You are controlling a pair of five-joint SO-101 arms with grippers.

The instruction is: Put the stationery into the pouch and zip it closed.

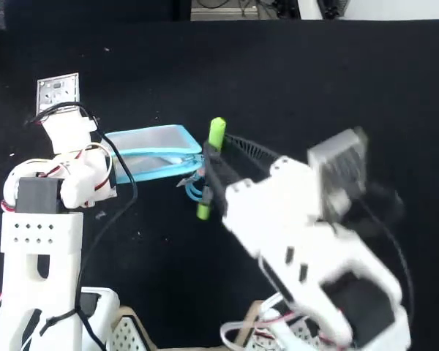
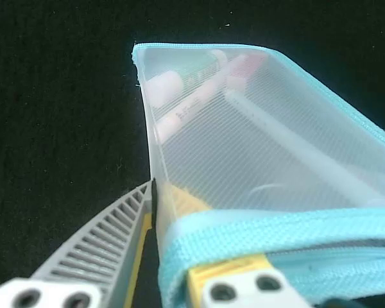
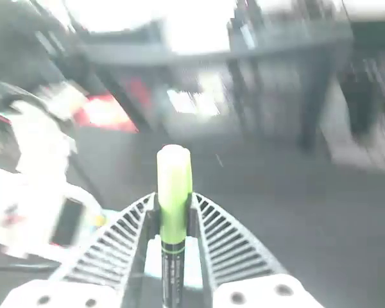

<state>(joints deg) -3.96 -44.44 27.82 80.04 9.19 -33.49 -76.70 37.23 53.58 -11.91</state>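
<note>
While pouch (image 1: 157,152) is held at zipper edge by clenched left gripper (image 2: 162,192), right gripper (image 1: 214,172) grasps green highlighter (image 1: 216,135) just beside pouch's opposite end. Some pens (image 2: 179,102) lie inside pouch. Judgement: lower highlighter level with pouch, aim tip at zipper opening, release only when well inside, left gripper holding pouch steady

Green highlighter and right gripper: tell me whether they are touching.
Touching. The right wrist view shows the green highlighter clamped in the right gripper, with both fingers pressing against its sides.
</note>
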